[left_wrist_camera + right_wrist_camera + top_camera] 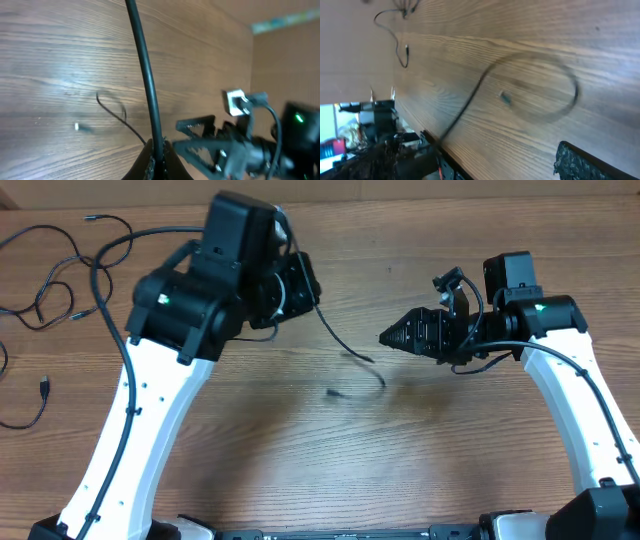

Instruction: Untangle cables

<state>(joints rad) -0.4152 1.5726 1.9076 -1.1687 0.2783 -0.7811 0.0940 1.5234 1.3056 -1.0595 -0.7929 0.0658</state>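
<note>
Your left gripper (157, 156) is pinched shut on one thin black flexible cable (338, 340), whose free end dangles over the brown wooden table (300, 470). The right gripper (386, 337) stands wide open and empty. If you lift further, the loose black cable loops (60, 275) at far left should not cinch into a knot.

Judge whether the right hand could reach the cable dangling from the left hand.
Probably yes. The right hand points straight at the cable, which hangs from the left hand toward the middle, and nothing visible stands between them. The gap looks short.
</note>
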